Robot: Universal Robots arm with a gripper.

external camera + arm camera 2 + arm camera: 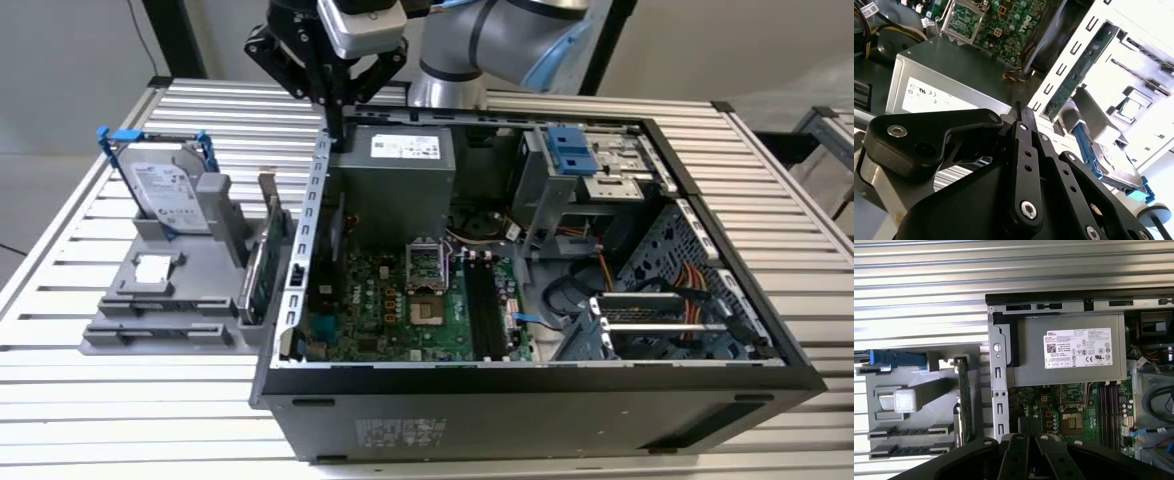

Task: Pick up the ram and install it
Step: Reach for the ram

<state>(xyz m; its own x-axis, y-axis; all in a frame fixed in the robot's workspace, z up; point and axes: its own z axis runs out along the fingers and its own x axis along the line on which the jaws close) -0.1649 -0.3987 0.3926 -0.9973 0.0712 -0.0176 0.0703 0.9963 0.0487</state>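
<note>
While the ram (256, 278) stands on edge in a grey fixture (160, 325), just outside the open computer case (534, 405) on the exterior view's left, the gripper (334, 127) hangs well apart from it, above the case's far corner on that same side. Its black fingers are pressed together with nothing between them, a stance seen in both wrist views (1022, 112) (1026, 427). The dark green stick is untouched, and it lies close alongside a larger expansion card, whose metal bracket (267, 188) rises at the far end. Farther to the exterior view's left, the fixture carries a grey hard drive (171, 195) upright in a blue frame, with a small square chip (154, 268) lying flat nearer the camera. Inside the case, the grey power supply (394, 170) sits directly beneath the gripper's tips. The green motherboard (394, 300) lies nearer, its long dark memory slots (483, 305) running near to far at its edge on the exterior view's right. Case and fixture both rest on a slatted metal table (120, 410).
</note>
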